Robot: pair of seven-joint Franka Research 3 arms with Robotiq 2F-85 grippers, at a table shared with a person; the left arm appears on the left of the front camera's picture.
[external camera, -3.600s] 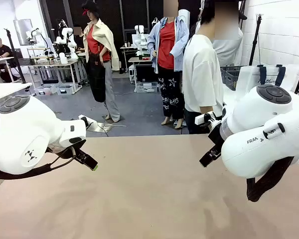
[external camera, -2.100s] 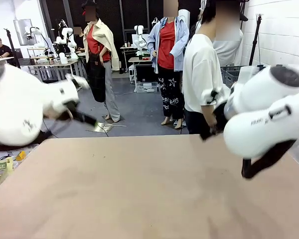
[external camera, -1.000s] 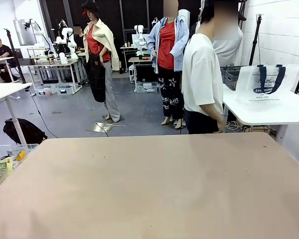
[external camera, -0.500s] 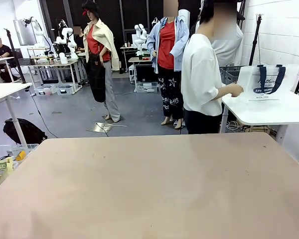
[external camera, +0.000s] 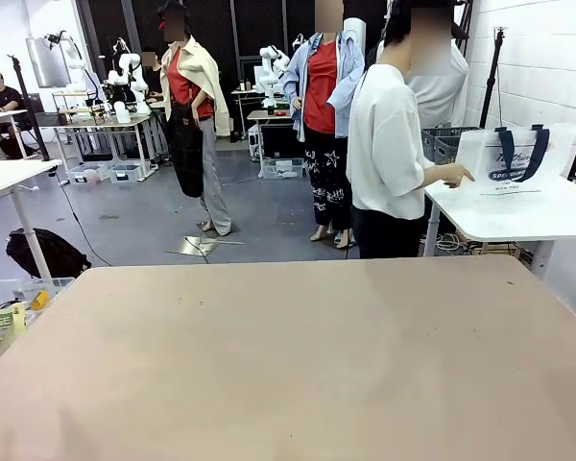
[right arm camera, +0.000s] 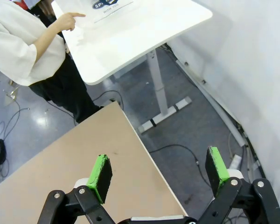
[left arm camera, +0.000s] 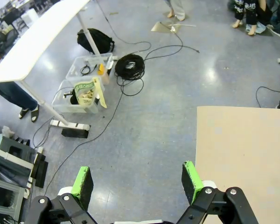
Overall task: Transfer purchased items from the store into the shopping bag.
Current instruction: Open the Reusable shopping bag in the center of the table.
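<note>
The shopping bag (external camera: 512, 161), translucent white with dark navy handles, stands upright on a white side table (external camera: 518, 213) at the far right. Its printed lower edge (right arm camera: 107, 4) also shows at the top of the right wrist view. A person in a white shirt reaches a hand (external camera: 458, 174) toward the bag, and that pointing hand (right arm camera: 71, 18) shows from above too. My left gripper (left arm camera: 137, 184) hangs open over the floor, left of the tan table's corner. Beyond the table's right edge my right gripper (right arm camera: 158, 168) is open and holds nothing. The purchased items are out of view.
The tan work table (external camera: 288, 365) spreads across the front. On the floor to its left lie clear plastic bins (left arm camera: 84, 91), a coil of black cable (left arm camera: 129, 65) and a black bag (left arm camera: 95, 41). The side table's leg (right arm camera: 161, 98) stands near the tan table's right corner.
Both arms have swung outward and left the front view. The person has lifted an arm and stretched a hand to the bag on the side table.
</note>
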